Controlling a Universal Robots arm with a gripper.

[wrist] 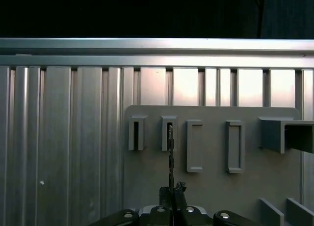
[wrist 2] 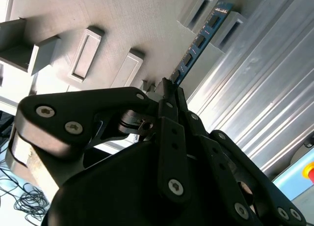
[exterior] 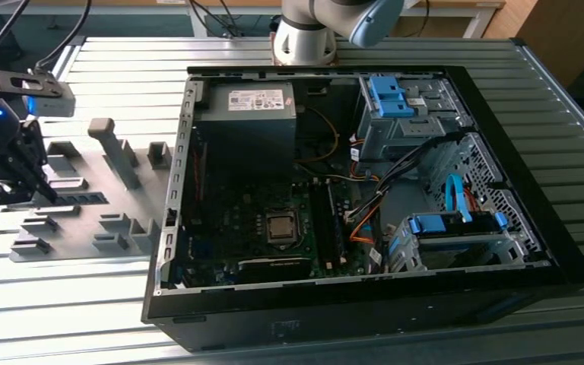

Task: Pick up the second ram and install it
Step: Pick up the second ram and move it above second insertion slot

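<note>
My pincer (wrist 2: 167, 88) is clenched on the second ram (wrist 2: 200, 38), held edge-on over the grey fixture plate (wrist: 211, 196), near its slotted blocks (wrist: 136, 133).

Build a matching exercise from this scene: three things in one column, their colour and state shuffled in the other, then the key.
1. second ram
2. computer case
3. fixture plate

a. grey, with raised blocks
b. black, side open
c. blue-green, clamped in the gripper

Pairs: 1-c; 2-b; 3-a
</note>
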